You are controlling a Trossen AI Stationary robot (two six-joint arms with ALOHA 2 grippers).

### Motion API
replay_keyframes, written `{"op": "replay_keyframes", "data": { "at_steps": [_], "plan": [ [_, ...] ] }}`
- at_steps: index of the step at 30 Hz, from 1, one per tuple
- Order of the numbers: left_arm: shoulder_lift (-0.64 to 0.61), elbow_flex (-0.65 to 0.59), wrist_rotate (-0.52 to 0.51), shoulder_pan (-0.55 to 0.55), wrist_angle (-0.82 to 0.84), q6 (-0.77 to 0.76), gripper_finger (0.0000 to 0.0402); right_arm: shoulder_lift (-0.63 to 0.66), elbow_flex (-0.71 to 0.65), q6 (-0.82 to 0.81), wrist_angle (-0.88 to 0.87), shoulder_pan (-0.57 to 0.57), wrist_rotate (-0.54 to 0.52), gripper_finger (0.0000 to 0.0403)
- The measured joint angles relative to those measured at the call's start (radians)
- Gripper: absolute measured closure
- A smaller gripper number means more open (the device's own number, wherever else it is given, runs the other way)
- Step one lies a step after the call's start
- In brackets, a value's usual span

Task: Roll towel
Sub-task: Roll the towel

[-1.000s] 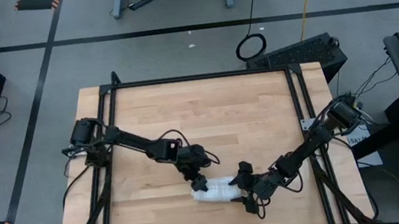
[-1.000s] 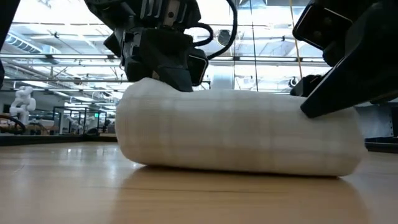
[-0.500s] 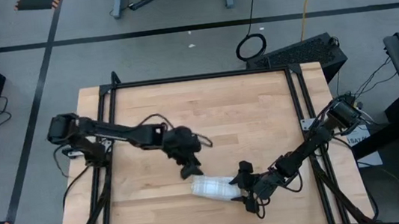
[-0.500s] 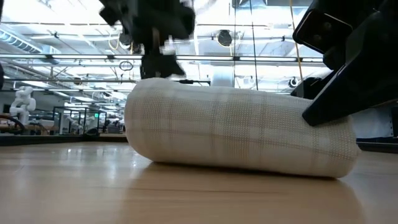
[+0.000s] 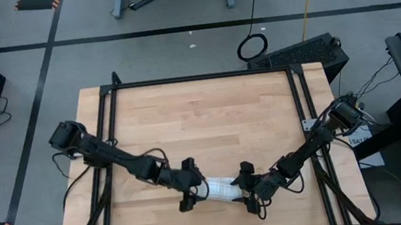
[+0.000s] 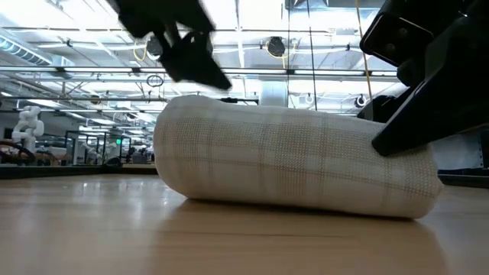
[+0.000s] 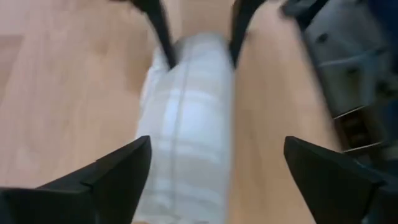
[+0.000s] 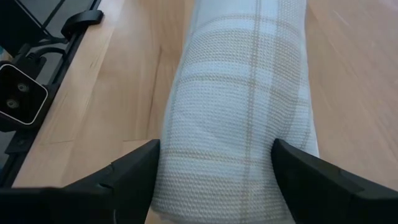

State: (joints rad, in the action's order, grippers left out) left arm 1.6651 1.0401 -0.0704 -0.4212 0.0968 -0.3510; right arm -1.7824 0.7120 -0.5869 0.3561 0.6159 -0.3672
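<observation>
Two grippers at rolled towel (image 5: pixel 223 190) on wooden table (image 5: pixel 208 111), right gripper (image 5: pixel 248 188) straddling it, left gripper (image 5: pixel 189 194) spread wide

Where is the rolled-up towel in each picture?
High view: towel near the table's front edge, between both pincers.
Low view: fills the middle, lying on the wood.
Left wrist view: runs up the centre.
Right wrist view: centre, between the right pincer's fingers.
Shared landmark: the right pincer on one end.
</observation>
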Motion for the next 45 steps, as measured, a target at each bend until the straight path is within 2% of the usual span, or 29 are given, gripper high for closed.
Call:
{"op": "replay_keyframes", "data": {
  "at_steps": [2, 5, 12, 18, 25, 29, 35, 40, 45],
  "plan": [
    [0.03, 0.0, -0.051, -0.014, 0.003, 0.02, 0.0018, 0.0, 0.0, 0.003, 0.0, 0.0, 0.0, 0.0106],
    [0.063, 0.0, -0.065, -0.024, -0.012, 0.028, 0.0004, 0.0, 0.0, 0.004, -0.001, 0.0, 0.003, 0.0106],
    [0.153, 0.002, -0.084, -0.05, -0.017, 0.028, 0.0006, 0.0, 0.0, 0.008, -0.003, 0.0, 0.003, 0.0106],
    [0.193, 0.003, -0.162, -0.066, -0.02, -0.005, 0.0006, -0.001, -0.001, 0.022, -0.007, -0.001, 0.003, 0.0106],
    [0.195, 0.002, -0.115, -0.062, -0.016, -0.047, 0.0006, 0.049, -0.003, 0.023, -0.025, -0.003, -0.009, 0.0106],
    [0.198, 0.0, -0.085, -0.062, -0.002, -0.107, 0.0007, 0.12, -0.003, -0.024, -0.101, -0.007, -0.011, 0.0106],
    [0.199, -0.002, -0.093, -0.061, -0.004, -0.12, 0.0035, 0.188, -0.003, -0.055, -0.174, -0.006, -0.011, 0.0106],
    [0.199, -0.002, -0.117, -0.061, -0.021, -0.115, 0.0063, 0.161, -0.003, -0.034, -0.16, -0.007, -0.012, 0.0106],
    [0.198, -0.002, -0.119, -0.061, -0.031, -0.122, 0.0068, 0.126, -0.003, -0.035, -0.13, -0.007, -0.013, 0.0106]
  ]
}}
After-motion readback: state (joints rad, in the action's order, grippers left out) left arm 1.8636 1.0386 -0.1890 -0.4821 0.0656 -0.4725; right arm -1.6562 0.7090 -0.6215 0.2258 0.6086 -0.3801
